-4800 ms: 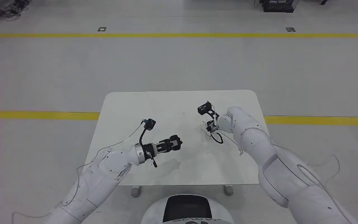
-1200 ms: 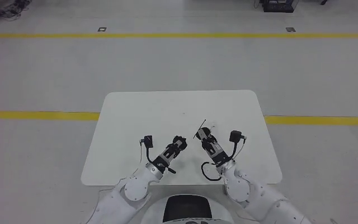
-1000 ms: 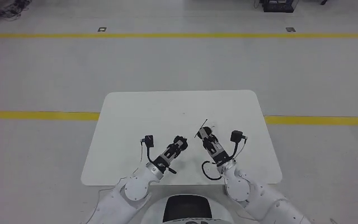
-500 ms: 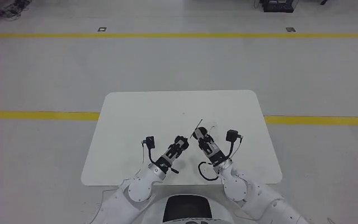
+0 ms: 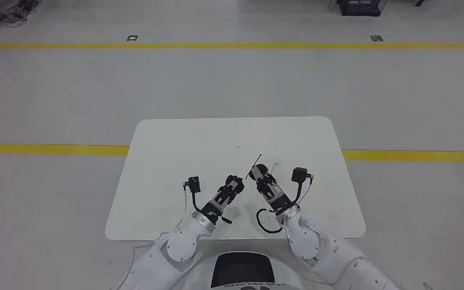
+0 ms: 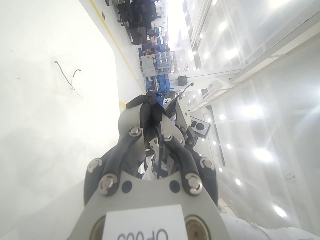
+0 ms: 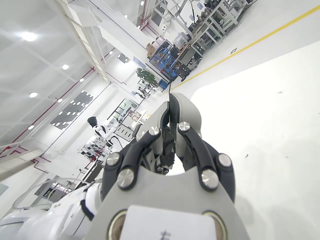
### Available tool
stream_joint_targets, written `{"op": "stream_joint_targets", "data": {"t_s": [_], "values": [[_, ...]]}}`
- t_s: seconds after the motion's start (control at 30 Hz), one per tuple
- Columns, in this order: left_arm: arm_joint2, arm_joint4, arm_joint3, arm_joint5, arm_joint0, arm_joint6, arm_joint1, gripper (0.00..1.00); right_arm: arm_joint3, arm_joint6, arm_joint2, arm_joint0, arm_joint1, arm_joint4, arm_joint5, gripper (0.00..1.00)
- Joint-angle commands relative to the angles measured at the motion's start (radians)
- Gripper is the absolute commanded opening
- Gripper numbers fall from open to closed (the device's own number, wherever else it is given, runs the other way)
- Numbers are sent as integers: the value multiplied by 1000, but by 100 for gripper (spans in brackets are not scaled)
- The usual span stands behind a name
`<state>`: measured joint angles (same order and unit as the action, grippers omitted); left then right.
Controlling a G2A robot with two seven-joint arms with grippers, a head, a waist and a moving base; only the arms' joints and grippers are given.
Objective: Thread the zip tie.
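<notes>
The right hand (image 5: pixel 255 174) is clamped on a thin black zip tie (image 7: pixel 169 88). The tie's tip sticks out past the fingertips. The left hand (image 5: pixel 233 182) is just beside it, with its fingers pressed together. Both hands are in the lower middle of the top view, over the white counter (image 5: pixel 181 145). Loose thin ties (image 6: pixel 64 74) lie on the counter farther off.

Only some txt can be read. Chars on white label (image 6: pixel 143 222) at base of left gripper (image 6: pixel 149 101) are cut off, upside down.
</notes>
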<state>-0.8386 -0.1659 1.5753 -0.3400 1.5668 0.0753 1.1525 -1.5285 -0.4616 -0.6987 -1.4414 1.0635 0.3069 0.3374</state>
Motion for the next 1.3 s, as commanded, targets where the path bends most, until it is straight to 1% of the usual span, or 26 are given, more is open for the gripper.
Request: {"op": "stream_joint_targets", "data": {"t_s": [0.0,0.33,0.7,1.27], "values": [[0,0,0,0,0,0,0,0,2,7,-6,-2,4,2,3,0],[0,0,0,0,0,0,0,0,8,34,-31,-15,23,19,3,0],[0,0,0,0,0,0,0,0,20,63,-45,-14,44,42,3,0],[0,0,0,0,0,0,0,0,26,59,-71,-29,66,69,3,0]]}}
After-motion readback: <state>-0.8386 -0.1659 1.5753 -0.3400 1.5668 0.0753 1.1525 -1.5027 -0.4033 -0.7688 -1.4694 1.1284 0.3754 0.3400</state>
